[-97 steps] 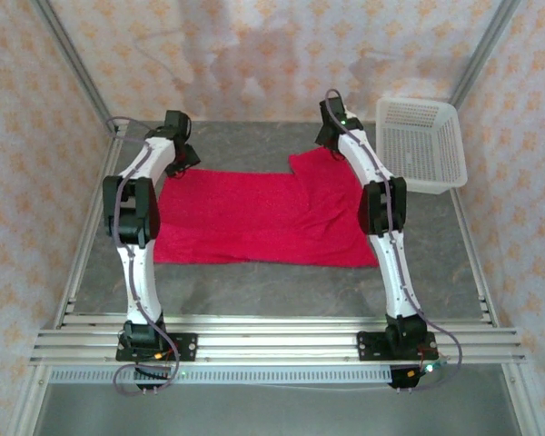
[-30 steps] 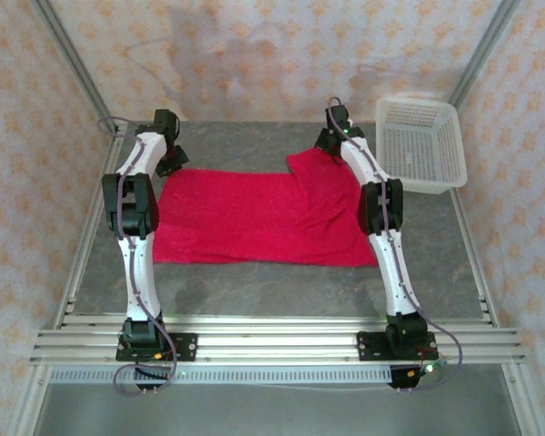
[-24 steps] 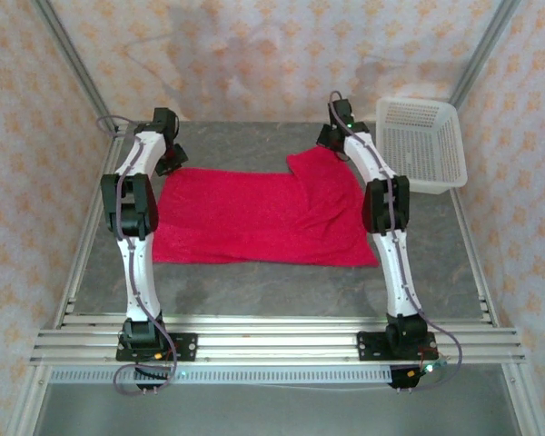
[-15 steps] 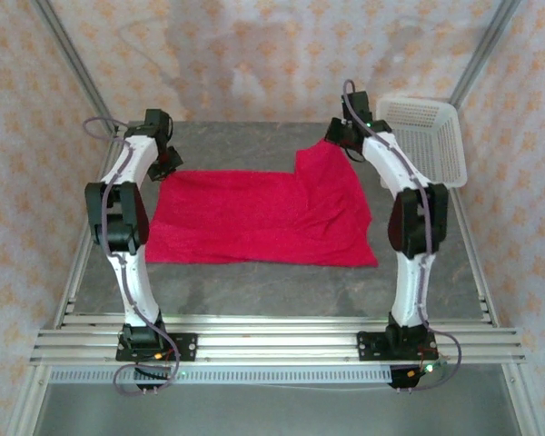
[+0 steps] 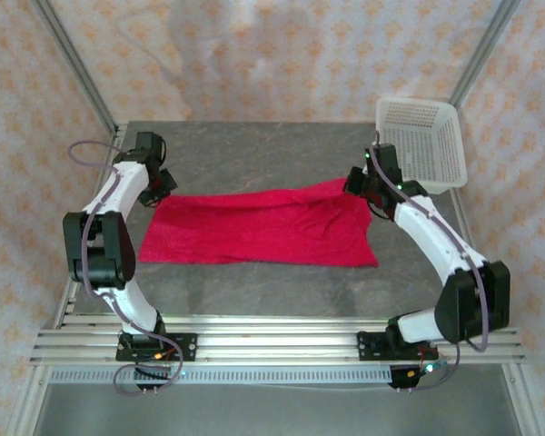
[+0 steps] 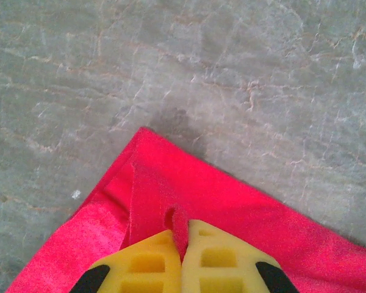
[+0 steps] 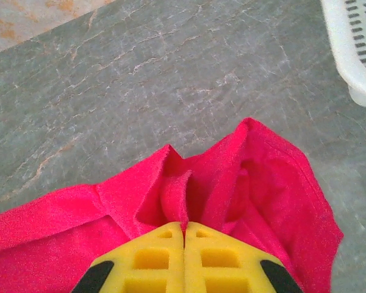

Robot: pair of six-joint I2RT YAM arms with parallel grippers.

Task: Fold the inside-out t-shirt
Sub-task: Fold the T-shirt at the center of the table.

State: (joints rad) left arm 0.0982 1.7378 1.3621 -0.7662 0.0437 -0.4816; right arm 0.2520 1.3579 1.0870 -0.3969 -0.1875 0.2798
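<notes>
The inside-out t-shirt (image 5: 254, 227) lies as a long crimson band across the grey table. My left gripper (image 5: 161, 184) is shut on its far left corner; in the left wrist view a thin ridge of red cloth (image 6: 178, 229) is pinched between the yellow fingertips (image 6: 146, 256). My right gripper (image 5: 356, 184) is shut on the far right corner, where the t-shirt (image 7: 256, 177) bunches into folds in front of the closed yellow fingertips (image 7: 222, 247). The shirt's near edge rests flat on the table.
A white mesh basket (image 5: 418, 136) stands at the back right, close behind the right wrist; its rim (image 7: 354, 55) shows in the right wrist view. Aluminium rails (image 5: 272, 341) run along the near edge. Patterned walls enclose the grey table (image 5: 254, 150).
Both grippers have pulled the shirt's far edge toward the near side and outward. The raised flap at the back right has come down, and the shirt now lies narrower and longer.
</notes>
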